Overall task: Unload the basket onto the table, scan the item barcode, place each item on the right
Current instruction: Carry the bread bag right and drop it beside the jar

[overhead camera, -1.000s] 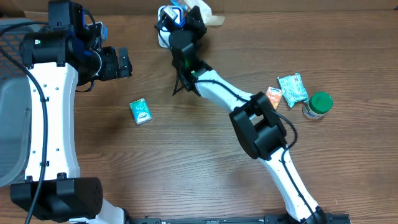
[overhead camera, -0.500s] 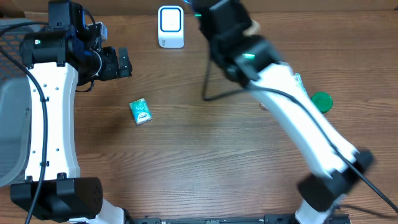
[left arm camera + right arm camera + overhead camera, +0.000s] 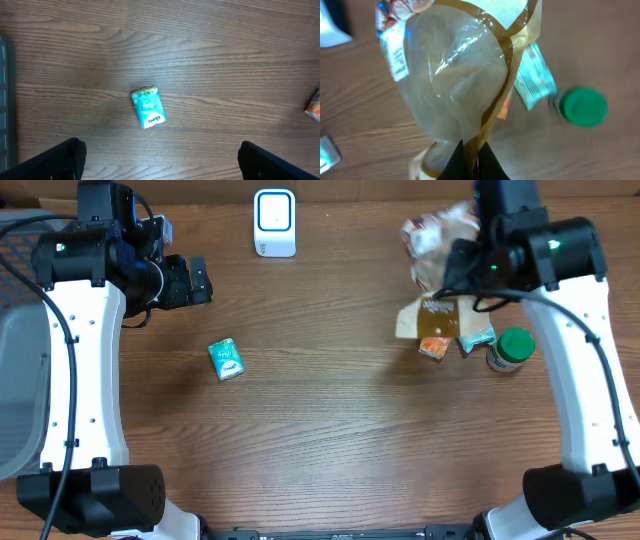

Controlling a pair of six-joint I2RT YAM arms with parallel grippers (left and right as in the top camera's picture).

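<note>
Swung away from the scanner (image 3: 274,222) to the right side of the tabletop (image 3: 320,440), the right tool (image 3: 471,161) is clamped on a clear bag (image 3: 455,75) above a green-lidded jar (image 3: 512,348). The left tool (image 3: 160,162) gapes wide over a tissue pack (image 3: 148,107).

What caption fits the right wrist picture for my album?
Shut right fingers pinch a crinkly clear-and-brown plastic bag over the wooden table, green-lidded jar and teal packet nearby.
</note>
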